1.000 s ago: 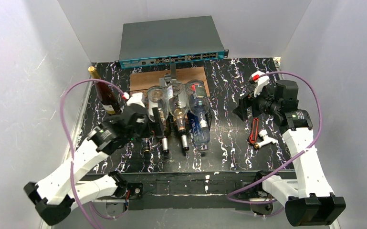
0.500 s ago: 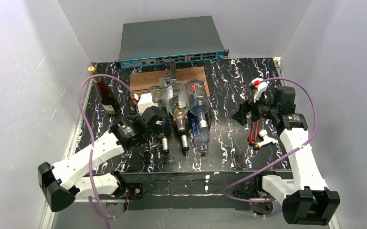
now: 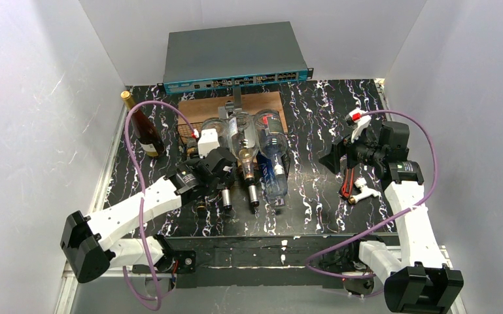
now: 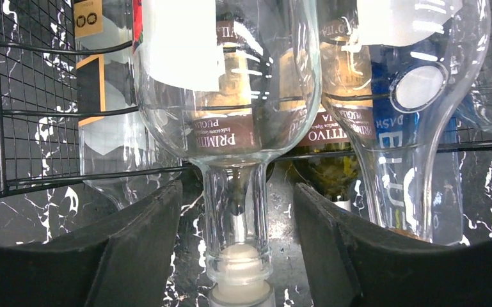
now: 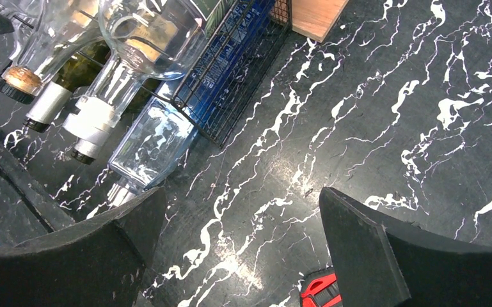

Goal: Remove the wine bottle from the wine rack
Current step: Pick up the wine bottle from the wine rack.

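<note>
As seen from the left wrist: clear glass wine bottle (image 4: 227, 147) lying neck-forward in the wavy black wire wine rack (image 4: 32, 115), slim round neck between the wide-spread matte fingers of the left gripper (image 4: 237, 188), probably without contact. Right gripper (image 5: 240, 195) spread wide too, holding nothing, above glossy black white-veined surface (image 5: 390, 96).

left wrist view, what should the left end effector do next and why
Probably close the left end effector on the neck of the clear bottle. The neck sits centred between the open fingers, with a gap on each side, and the bottle lies in the wine rack.
</note>
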Controlling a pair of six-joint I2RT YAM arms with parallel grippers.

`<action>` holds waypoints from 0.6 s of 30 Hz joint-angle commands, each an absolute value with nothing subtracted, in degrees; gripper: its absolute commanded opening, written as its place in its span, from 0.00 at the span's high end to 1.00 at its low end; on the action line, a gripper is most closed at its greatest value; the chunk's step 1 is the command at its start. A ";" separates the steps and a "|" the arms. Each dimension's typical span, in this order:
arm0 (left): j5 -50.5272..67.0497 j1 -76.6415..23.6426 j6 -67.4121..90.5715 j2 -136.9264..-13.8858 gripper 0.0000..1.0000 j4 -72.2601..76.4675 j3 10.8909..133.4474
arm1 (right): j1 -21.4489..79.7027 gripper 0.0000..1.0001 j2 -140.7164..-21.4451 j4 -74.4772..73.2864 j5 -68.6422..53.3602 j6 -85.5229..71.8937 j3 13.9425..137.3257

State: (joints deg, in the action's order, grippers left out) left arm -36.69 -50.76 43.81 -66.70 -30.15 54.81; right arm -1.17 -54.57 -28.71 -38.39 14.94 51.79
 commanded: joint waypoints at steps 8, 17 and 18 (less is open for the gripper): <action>-39.64 -49.51 42.56 -68.90 0.45 -26.08 52.91 | -1.84 0.02 -53.59 -26.55 -40.42 14.42 51.37; -39.09 -48.70 42.77 -69.49 0.52 -24.53 52.04 | -2.11 0.02 -53.51 -26.46 -40.87 14.46 51.08; -39.11 -48.68 42.80 -69.44 0.53 -24.52 52.03 | -2.19 0.02 -53.48 -26.46 -40.85 14.42 51.07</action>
